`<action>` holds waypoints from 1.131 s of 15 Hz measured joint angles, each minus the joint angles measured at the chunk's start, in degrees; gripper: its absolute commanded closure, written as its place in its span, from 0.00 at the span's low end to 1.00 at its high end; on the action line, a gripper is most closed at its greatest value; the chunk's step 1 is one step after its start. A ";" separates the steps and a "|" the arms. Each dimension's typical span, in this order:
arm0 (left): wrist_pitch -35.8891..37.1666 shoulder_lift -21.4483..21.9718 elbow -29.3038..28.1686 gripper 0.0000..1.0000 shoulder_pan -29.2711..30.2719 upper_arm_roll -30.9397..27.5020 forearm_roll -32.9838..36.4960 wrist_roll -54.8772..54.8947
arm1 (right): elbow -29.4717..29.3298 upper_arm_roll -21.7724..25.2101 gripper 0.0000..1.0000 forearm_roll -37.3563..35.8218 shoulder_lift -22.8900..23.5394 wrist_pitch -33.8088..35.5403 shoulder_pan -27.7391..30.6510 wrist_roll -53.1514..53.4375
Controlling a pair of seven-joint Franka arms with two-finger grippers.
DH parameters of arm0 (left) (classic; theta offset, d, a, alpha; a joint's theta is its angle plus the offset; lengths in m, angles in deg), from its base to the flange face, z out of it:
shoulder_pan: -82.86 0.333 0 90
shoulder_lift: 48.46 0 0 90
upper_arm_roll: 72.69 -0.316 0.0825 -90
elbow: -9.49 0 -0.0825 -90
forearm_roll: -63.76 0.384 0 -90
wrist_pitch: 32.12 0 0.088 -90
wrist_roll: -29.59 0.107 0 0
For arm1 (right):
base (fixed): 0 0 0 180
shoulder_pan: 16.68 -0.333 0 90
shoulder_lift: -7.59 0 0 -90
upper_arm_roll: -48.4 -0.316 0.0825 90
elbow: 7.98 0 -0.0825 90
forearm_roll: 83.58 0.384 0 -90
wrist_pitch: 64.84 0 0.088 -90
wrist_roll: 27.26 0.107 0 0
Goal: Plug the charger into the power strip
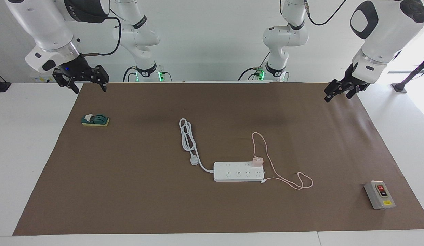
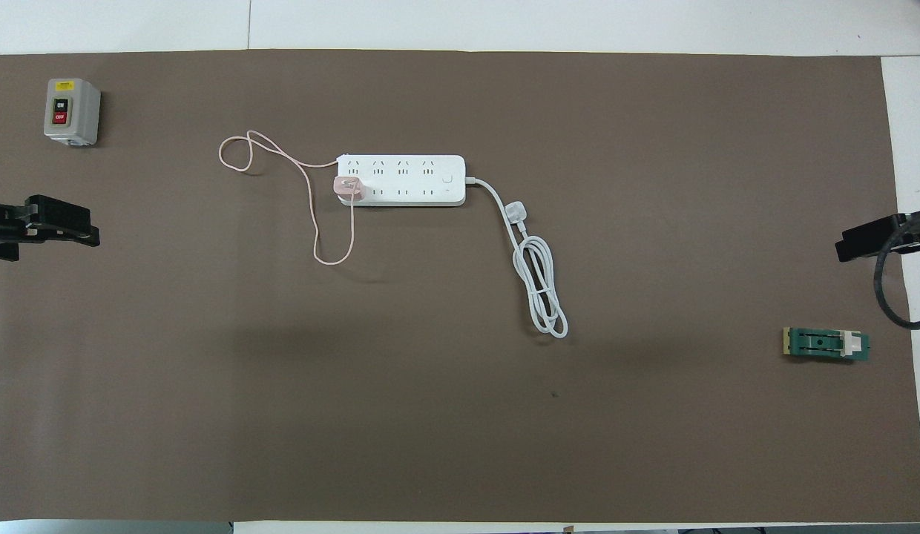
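A white table carries a broad brown paper mat [image 1: 130, 191], with a plain white wall at the robots' end. Near the mat's middle you see the long flat white power strip [image 1: 237, 175], its long axis running from one arm's end of the table toward the other, and its thick white cord with three-pin plug [image 1: 194, 161] coiling away toward the right arm's end. The small pale pink cube-shaped charger [image 1: 257, 161] rests on the strip at the corner nearer the robots and toward the left arm's end; its thin pink cable [image 1: 294, 184] loops out over the mat on that same side. Whether its prongs are already seated in a socket you cannot tell from either view. The left gripper [image 1: 339, 90] hangs over the mat's edge at the left arm's end, fingers spread and holding nothing; the right gripper [image 1: 87, 84] hangs over the edge at the right arm's end, fingers likewise spread and empty, and this arm waits. A grey switch box with red and black buttons [image 1: 379, 195] and a green block on a yellow base [image 1: 95, 120] lie well apart from the strip. Judged from this layout, the charger lies toward the table's middle from both grippers, and on the left arm's half; you should expect the left arm to be the better placed to reach it, approaching along the strip's long axis.
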 measured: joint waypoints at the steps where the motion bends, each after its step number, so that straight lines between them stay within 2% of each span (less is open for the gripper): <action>1: 0.31 0.00 0.03 0.00 0.00 0.02 0.00 0.01 | 0.00 0.00 0.00 0.00 0.00 0.00 0.00 0.00; 9: 3.26 0.30 0.52 0.00 0.00 0.33 0.00 6.25 | 0.00 0.00 0.00 0.00 0.00 0.00 0.01 0.00; 17: 3.31 0.40 0.63 0.00 0.00 0.89 -0.04 6.62 | 0.00 0.00 0.00 0.00 0.00 0.00 0.01 0.00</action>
